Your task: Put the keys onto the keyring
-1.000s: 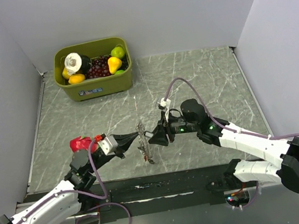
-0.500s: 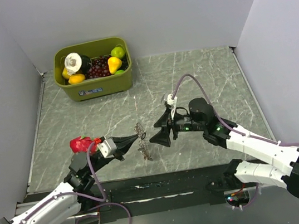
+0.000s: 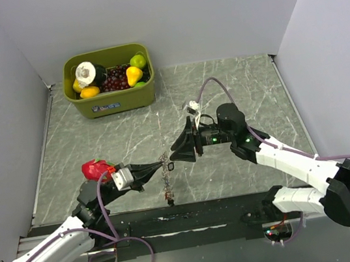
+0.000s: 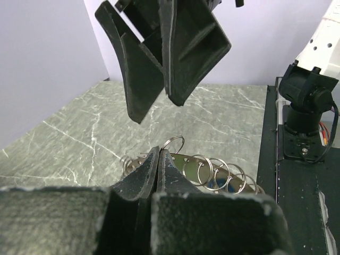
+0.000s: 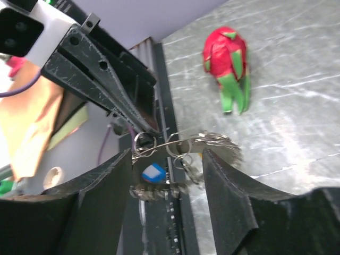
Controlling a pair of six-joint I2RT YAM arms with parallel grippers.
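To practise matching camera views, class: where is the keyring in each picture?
Top external: keyring hangs just below centre.
Left wrist: lower centre, rings fanning right.
Right wrist: middle of frame.
Shared landmark: the shut left gripper pinching it.

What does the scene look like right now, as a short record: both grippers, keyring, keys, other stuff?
left gripper: shut on the keyring
right gripper: open, straddling the keyring, not closed on it
keyring: hangs from the left gripper's tips, several small rings on it
keys: one blue-headed key hangs on it; others unclear
other items: red toy fruit on the near left; green bin of toy fruit at the back
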